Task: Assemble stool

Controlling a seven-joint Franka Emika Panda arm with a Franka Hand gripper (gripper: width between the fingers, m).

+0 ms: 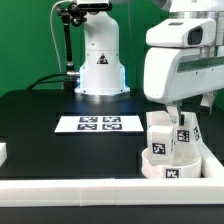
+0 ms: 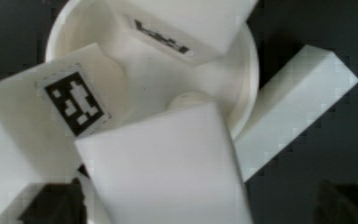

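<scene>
The stool's round white seat (image 1: 166, 168) lies at the exterior view's lower right, a tag on its front edge. White leg blocks (image 1: 160, 137) stand on it, close together, each with a tag. My gripper (image 1: 176, 112) hangs right above them. In the wrist view the seat (image 2: 229, 75) fills the middle. A tagged leg (image 2: 66, 102) lies on one side, another tagged leg (image 2: 172, 35) and the white rail (image 2: 304, 92) lie further off. A third leg (image 2: 167, 160) runs between my fingers (image 2: 51, 203). The gripper (image 2: 197, 206) is open, with a dark gap beside that leg.
The marker board (image 1: 99, 124) lies flat in the middle of the black table. The robot's base (image 1: 100, 62) stands behind it. A white rail (image 1: 70, 190) runs along the front edge and up the right side beside the seat.
</scene>
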